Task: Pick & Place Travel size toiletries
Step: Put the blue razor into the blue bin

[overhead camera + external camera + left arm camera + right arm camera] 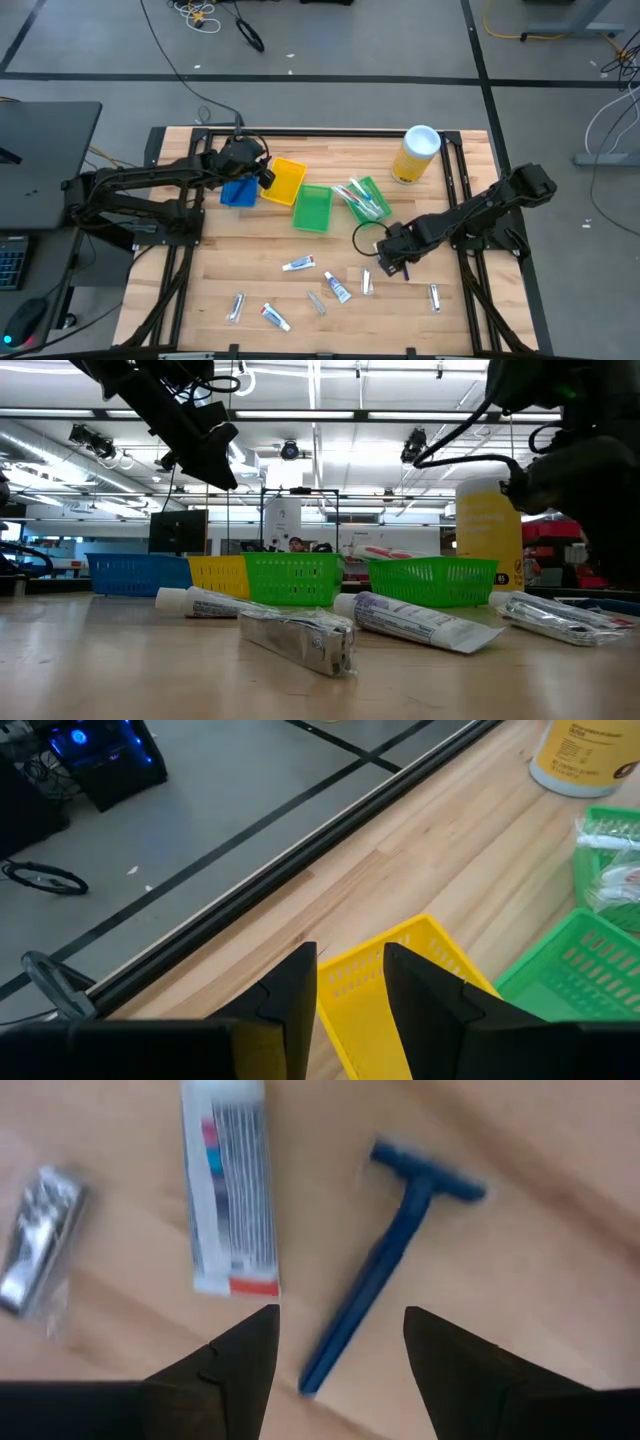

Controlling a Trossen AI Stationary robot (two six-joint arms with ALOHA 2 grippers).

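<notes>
Closest to the low camera, a plastic-wrapped silvery clipper (300,640) flat on the tabletop (100,670), a white toothpaste tube (415,622) just behind it. Across the wider tabletop, both arms at work. Left arm stretched in from its side, left gripper (264,178) hanging over the yellow bin (285,182) next to the blue bin (238,192), fingers (290,985) parted and holding nothing. Right arm folded low toward the near middle, right gripper (340,1320) spread wide and bare, aimed down at a dark blue razor (385,1270) lying loose on the wood, a striped toothpaste tube (232,1200) just beside it. Yellow canister (415,153) upright at the far edge, apart from the work. Of the two green bins, only the one nearer the canister (377,190) visibly stocked, with a few toiletries. Roughly half a dozen small items (298,264) scattered along the near side, none gripped. Judged early going: a handful sorted, most left to fetch, the razor likely next for a pinch.
</notes>
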